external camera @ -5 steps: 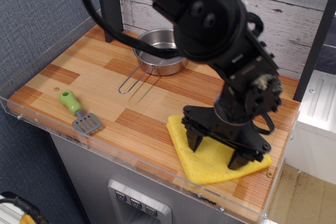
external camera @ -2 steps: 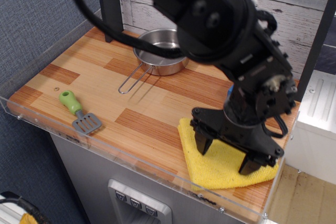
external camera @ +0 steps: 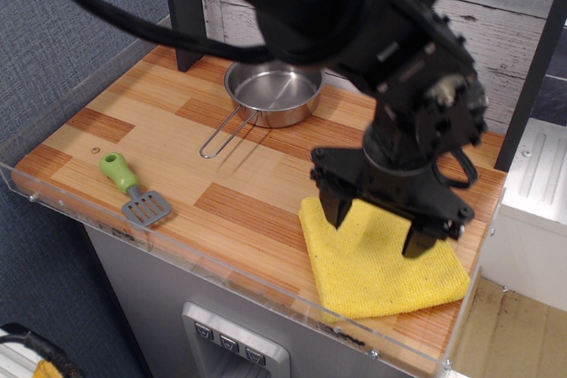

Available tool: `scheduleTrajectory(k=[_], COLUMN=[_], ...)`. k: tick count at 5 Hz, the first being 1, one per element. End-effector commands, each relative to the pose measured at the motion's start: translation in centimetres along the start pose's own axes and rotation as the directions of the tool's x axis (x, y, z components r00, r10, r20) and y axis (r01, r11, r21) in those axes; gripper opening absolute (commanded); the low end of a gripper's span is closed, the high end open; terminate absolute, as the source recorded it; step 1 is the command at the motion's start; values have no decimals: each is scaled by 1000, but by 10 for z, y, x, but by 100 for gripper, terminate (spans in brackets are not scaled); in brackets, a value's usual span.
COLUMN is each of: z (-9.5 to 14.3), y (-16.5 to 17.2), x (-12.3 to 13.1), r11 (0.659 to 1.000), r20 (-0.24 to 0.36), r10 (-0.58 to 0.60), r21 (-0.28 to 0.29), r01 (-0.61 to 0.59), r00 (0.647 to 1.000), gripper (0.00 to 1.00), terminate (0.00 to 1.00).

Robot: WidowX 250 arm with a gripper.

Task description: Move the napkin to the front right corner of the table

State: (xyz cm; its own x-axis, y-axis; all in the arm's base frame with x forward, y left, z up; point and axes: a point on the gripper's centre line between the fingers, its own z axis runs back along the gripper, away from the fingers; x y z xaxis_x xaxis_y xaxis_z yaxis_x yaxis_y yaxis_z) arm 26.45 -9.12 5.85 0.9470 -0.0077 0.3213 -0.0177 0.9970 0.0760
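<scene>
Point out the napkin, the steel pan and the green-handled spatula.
napkin (external camera: pixel 390 273): main camera view, on the bare yellow cloth below the gripper.
steel pan (external camera: pixel 273 88): main camera view, on the bowl's inner floor.
green-handled spatula (external camera: pixel 118 170): main camera view, on the green handle.

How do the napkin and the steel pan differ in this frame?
The napkin is bright yellow, soft, flat cloth; the steel pan is shiny, rigid and round with raised walls. The napkin lies at the table's front right corner, the pan at the back. Both rest on the table, untouched by the open gripper.
</scene>
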Motion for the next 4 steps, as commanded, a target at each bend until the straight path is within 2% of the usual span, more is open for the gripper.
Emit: scheduleTrajectory(k=[1,2,3,4], z=[51,86,103,105], y=[11,22,32,37], x=[16,28,34,33], r11=[998,995,990,989], r20=[148,253,294,301], r10=[55,98,132,140], r21=[-48,-50,-78,-92], r01=[-49,-88,-114,-117], r00=[987,963,947,943], gripper=[100,100,100,100], terminate=[0,0,0,0])
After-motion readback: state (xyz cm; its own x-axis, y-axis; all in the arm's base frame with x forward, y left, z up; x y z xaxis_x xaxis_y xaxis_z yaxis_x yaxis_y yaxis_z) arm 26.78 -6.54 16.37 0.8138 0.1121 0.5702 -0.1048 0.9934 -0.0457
